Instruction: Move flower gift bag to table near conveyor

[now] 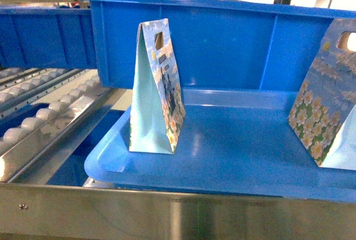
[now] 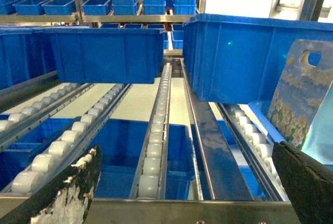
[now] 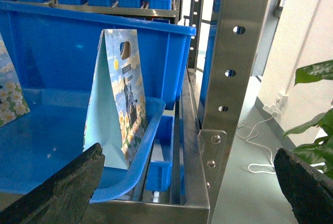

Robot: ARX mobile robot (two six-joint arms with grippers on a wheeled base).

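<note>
Head view: two flower gift bags stand upright in a blue tray on the steel rack; neither has been lifted, so by my reading the whole move is still to do, and no table shows in any view.
Left fingers: spread wide, holding and touching nothing; only two dark, worn tips show at the near corners of the left wrist view.
Right fingers: likewise spread wide and empty, the tips framing the near edge of the tray.
Right bag: upright at the tray's right rim, just beyond the right fingers, apart from them.
Left bag: upright near the tray's left edge, handle cut-out at the top.
Conveyor: lanes of white rollers in steel rails sloping away to the left of the tray.
Blue bin: sits at the far side, behind the bags.
Left to do: close on one bag, lift it clear, carry it to the table.
</note>
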